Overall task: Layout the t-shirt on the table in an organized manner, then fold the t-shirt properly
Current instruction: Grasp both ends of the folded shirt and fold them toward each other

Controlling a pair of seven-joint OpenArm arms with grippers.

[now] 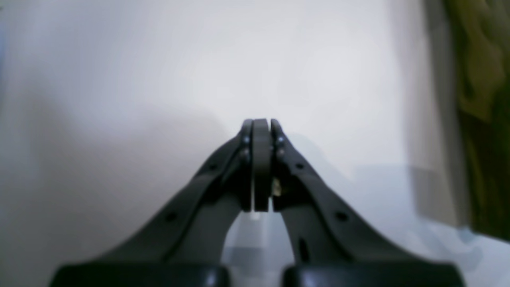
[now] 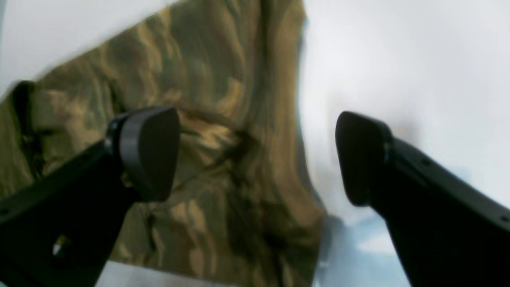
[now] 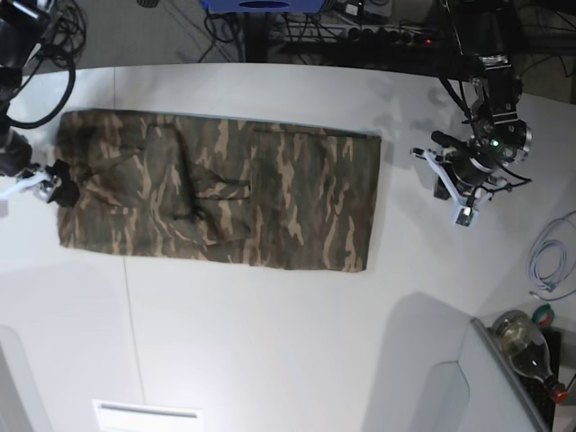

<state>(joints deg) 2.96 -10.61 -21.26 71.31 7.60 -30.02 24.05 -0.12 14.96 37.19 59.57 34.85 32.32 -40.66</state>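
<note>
The camouflage t-shirt [image 3: 216, 189] lies flat on the white table [image 3: 270, 342], folded into a long rectangle. My right gripper [image 3: 49, 184] is at the shirt's left end. In the right wrist view it [image 2: 259, 155] is open and empty, one finger [image 2: 147, 151] over the t-shirt [image 2: 223, 79] and the other over the bare table [image 2: 398, 59]. My left gripper [image 3: 447, 180] is right of the shirt, apart from it. In the left wrist view it [image 1: 261, 121] is shut on nothing above the table [image 1: 159, 59], with the t-shirt [image 1: 482, 99] at the right edge.
A thin dark seam [image 3: 130, 333] runs down the tabletop at the front left. A coiled cable [image 3: 544, 265] and a bottle [image 3: 526, 337] sit off the table's right edge. Cables and a power strip [image 3: 378, 34] lie behind the table.
</note>
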